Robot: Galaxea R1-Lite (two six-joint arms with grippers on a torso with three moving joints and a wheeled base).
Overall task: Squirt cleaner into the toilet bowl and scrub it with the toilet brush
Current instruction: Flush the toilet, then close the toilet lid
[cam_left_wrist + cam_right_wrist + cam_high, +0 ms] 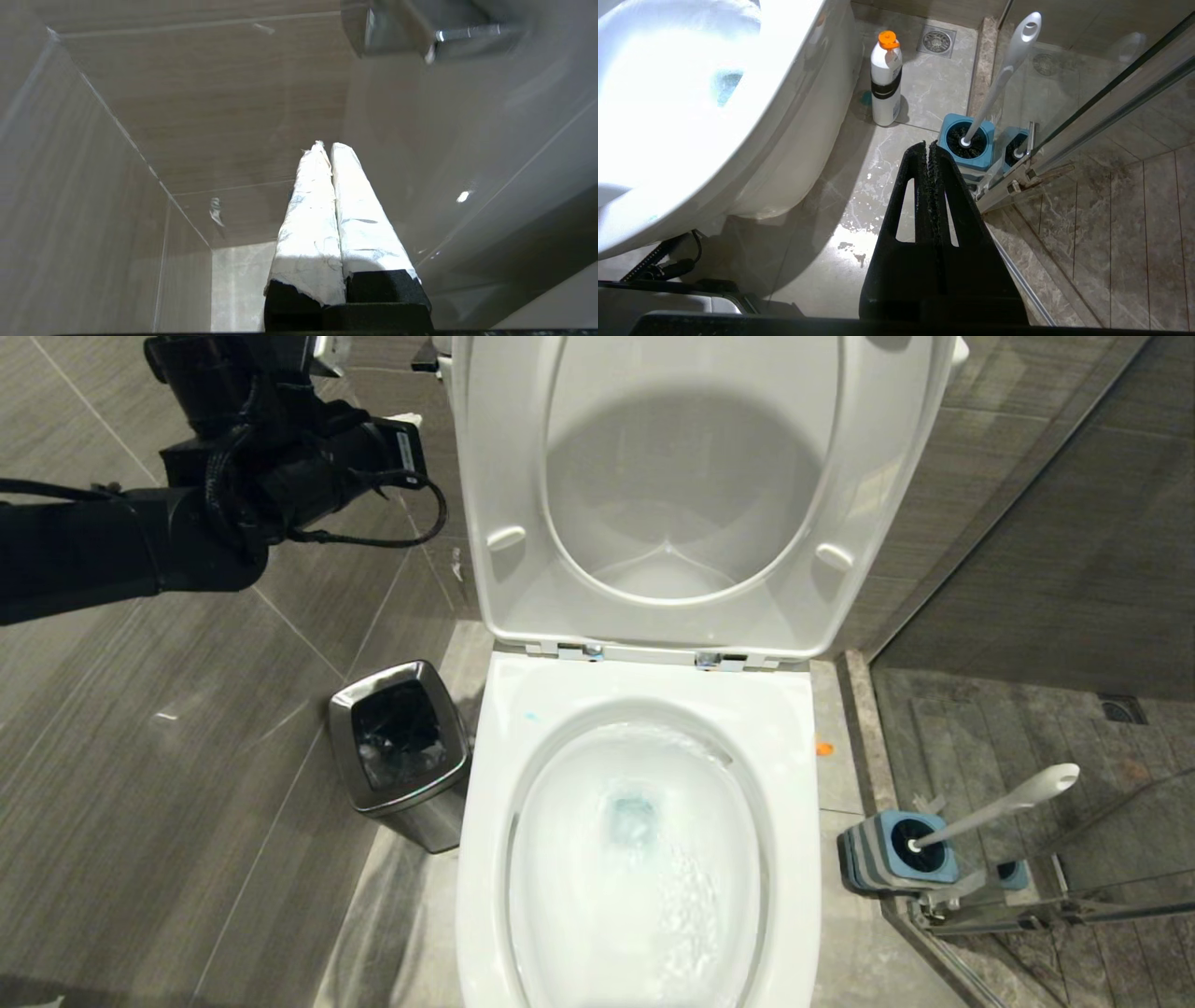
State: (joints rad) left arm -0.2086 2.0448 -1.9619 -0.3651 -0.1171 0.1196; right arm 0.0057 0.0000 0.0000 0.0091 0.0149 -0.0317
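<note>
Toilet bowl [644, 859], seat and lid raised, water tinted turquoise by cleaner [633, 821]. Toilet brush [994, 807] upright in blue holder [920, 849] on floor by glass door. Left gripper [327, 147] raised near wall, fingers closed, empty. Right gripper [928, 147] low beside bowl, fingers closed, empty.

Large grey wood-grain tiles [187, 728] cover the bathroom walls; marbled stone floor [859, 196] meets a glass shower partition [1111, 93], with a round floor drain [936, 41] beyond.
</note>
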